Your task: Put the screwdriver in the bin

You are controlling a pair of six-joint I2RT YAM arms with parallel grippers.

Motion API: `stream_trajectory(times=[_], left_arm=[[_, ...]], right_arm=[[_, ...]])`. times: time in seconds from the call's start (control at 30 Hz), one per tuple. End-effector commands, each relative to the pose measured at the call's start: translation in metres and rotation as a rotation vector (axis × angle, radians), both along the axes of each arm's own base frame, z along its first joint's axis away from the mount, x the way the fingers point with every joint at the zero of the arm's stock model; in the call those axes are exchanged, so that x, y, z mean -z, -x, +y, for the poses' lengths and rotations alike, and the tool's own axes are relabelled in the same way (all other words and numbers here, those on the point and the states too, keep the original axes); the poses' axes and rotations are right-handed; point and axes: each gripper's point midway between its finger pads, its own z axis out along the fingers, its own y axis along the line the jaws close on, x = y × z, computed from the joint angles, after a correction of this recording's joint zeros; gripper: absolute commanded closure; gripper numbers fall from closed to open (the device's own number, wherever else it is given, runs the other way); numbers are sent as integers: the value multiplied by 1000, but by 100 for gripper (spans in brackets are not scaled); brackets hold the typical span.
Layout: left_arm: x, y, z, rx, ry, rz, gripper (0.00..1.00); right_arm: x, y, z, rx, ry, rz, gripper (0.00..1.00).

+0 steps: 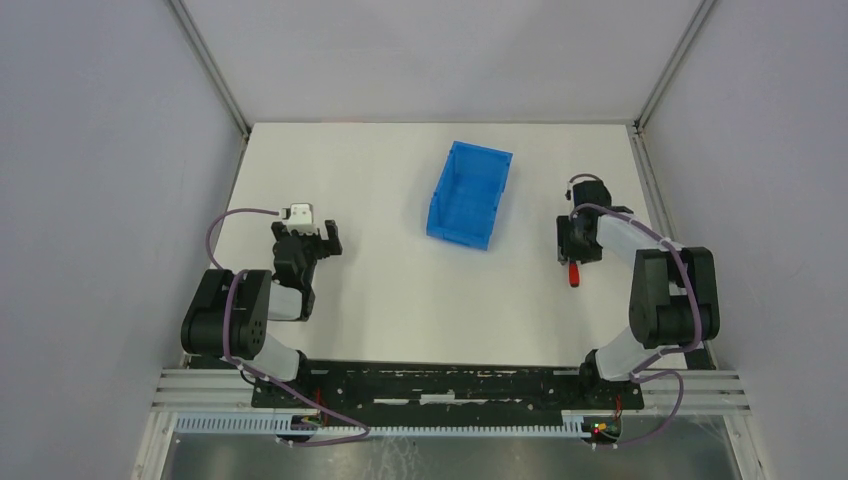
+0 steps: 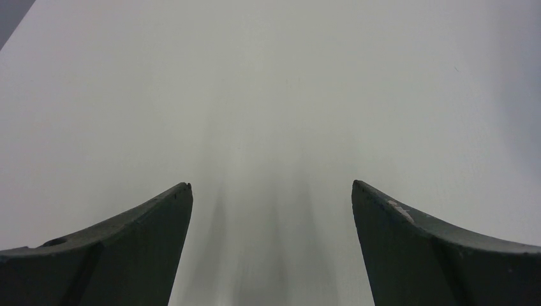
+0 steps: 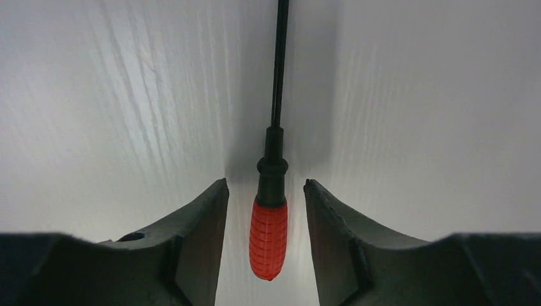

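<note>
The screwdriver [image 3: 268, 236] lies flat on the white table, its red ribbed handle toward the camera and its thin black shaft pointing away. My right gripper [image 3: 265, 182] is down over it, open, one finger on each side of the handle with a narrow gap on both sides. From above, the red handle of the screwdriver [image 1: 574, 275] pokes out below the right gripper [image 1: 575, 245] at the table's right side. The blue bin [image 1: 446, 190] stands mid-table, left of and beyond that gripper. My left gripper [image 1: 310, 240] stays at the left, open and empty [image 2: 271, 185].
The white table [image 1: 400, 300] is walled by grey panels on the left, the right and the back. Both arm bases sit on the black rail at the near edge. The right arm's cable loops above its wrist.
</note>
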Motion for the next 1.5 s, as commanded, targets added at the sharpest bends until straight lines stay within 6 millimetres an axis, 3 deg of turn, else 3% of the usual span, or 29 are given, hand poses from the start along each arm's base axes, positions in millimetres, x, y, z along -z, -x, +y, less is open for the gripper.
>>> stream_trajectory(times=[0.0,0.1,0.2,0.23,0.3,0.6,0.73,0.87,0.97,1.0,1.1,1.2,1.47], left_arm=[[-17,-9,2,-10,18,-64,0],[-17,-8,2,-10,18,-63,0],[-17,-9,2,-9,18,-63,0],[-17,-8,2,-9,18,-64,0],[-17,-9,2,-9,18,-64,0],[-17,-9,2,-9,18,-64,0],[-17,-9,2,-9,18,-64,0],[-17,-9,2,-10,18,-65,0],[-17,-8,2,-9,18,-64,0],[-17,-9,2,-8,18,-64,0],[-17,-8,2,-8,18,-63,0],[-17,-9,2,-9,19,-64,0],[-17,-8,2,-9,18,-63,0]], right_arm=[[17,3,0,7,-31,7,48],[29,13,0,0,-32,57,60],[30,18,2,-15,-42,87,94],[23,14,1,-17,-37,85,100],[4,8,0,-22,-29,81,100],[-123,-25,-8,-23,17,-55,100],[-160,-42,2,-10,-44,-160,100],[-187,-67,38,-32,-141,-271,100],[-209,-92,108,-137,-216,-372,100],[-218,-101,147,-197,-253,-406,100],[-226,-121,207,-279,-296,-431,100],[-208,-137,237,-289,-295,-426,100],[-136,-155,247,-233,-189,-383,100]])
